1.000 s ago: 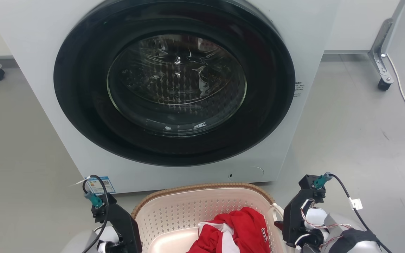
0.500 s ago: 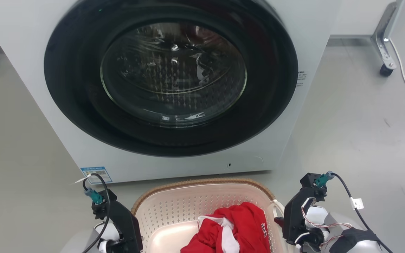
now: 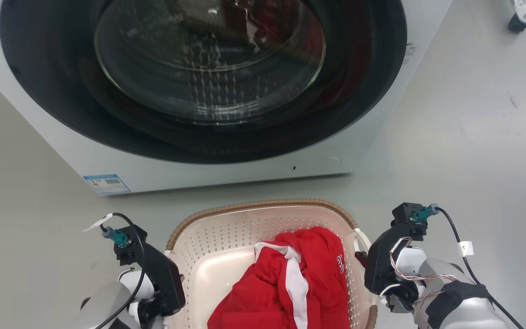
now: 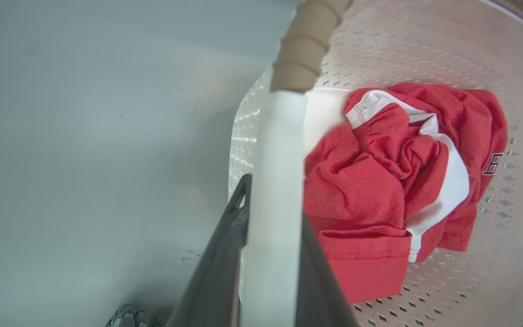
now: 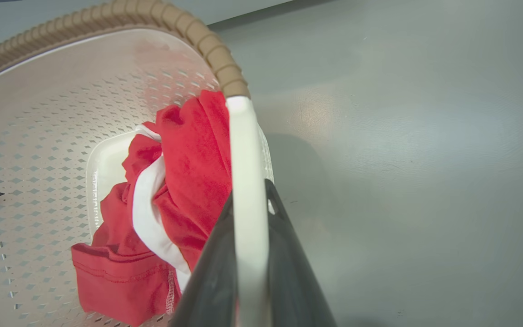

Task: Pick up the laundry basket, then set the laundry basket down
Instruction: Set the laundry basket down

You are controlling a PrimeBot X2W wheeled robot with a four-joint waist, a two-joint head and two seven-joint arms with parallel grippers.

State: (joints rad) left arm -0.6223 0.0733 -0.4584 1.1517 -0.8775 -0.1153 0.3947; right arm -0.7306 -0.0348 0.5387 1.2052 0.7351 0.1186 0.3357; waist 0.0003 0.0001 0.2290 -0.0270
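a laundry basket [image 3: 213, 237] holding a red and white garment [image 3: 286, 283] is before the washer [image 3: 244, 176], with the left gripper [image 3: 165, 281] and right gripper [image 3: 373, 269] at its sides.

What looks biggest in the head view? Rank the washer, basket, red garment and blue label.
1. White front-loading washer
2. Cream perforated plastic laundry basket
3. Red-and-white crumpled garment
4. Small blue label sticker

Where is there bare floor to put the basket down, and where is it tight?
Bare floor lies right of the washer and basket, and also left of the basket. The strip between washer and basket is narrow.
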